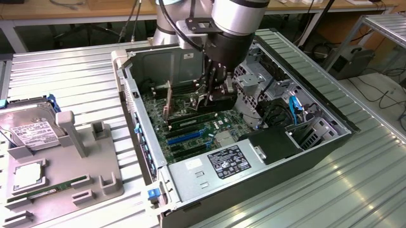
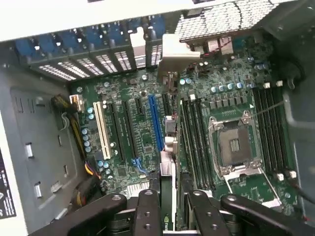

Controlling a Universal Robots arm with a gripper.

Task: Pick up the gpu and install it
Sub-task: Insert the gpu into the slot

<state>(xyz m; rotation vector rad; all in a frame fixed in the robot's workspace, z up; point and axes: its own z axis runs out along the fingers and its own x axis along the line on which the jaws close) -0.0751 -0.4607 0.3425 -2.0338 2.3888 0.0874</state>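
Your black gripper (image 2: pixel 170 202) pinches the gpu (image 2: pixel 168 164), a thin flat green card, edge-on over the slotted motherboard (image 2: pixel 142 142), 12 o'clock of the grey labelled power supply (image 1: pixel 197 176) in the exterior view.

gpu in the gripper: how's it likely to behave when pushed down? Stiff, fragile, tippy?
Probably stiff: the gpu shows edge-on as a straight, thin board in the gripper. Likely light, being so thin. Held on edge above the motherboard, it may tilt if pushed off-line.
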